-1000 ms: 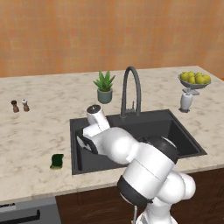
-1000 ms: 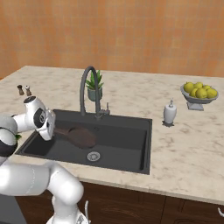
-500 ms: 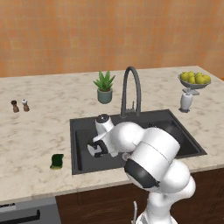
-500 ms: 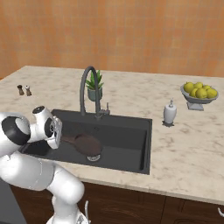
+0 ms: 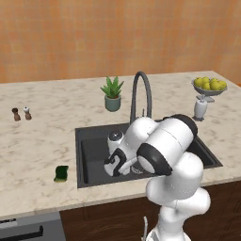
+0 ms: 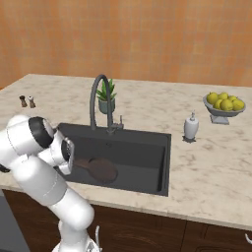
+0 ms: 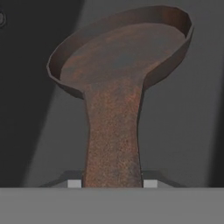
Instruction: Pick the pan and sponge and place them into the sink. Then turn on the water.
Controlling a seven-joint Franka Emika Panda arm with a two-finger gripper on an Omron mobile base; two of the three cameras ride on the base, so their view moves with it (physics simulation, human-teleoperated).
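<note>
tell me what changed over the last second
The arm swung right and lower over the sink, carrying the pan from the left end toward the basin's middle, jaws on its handle. The sponge stayed on the counter; no water runs.

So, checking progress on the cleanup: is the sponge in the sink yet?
No, the sponge lies on the counter left of the sink.

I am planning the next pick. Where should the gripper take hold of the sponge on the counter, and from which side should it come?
The sponge lies flat on the counter, apart from the sink rim, green face up. It is probably best taken from straight above, with the fingers closing across its narrow width on the two long side edges.
</note>
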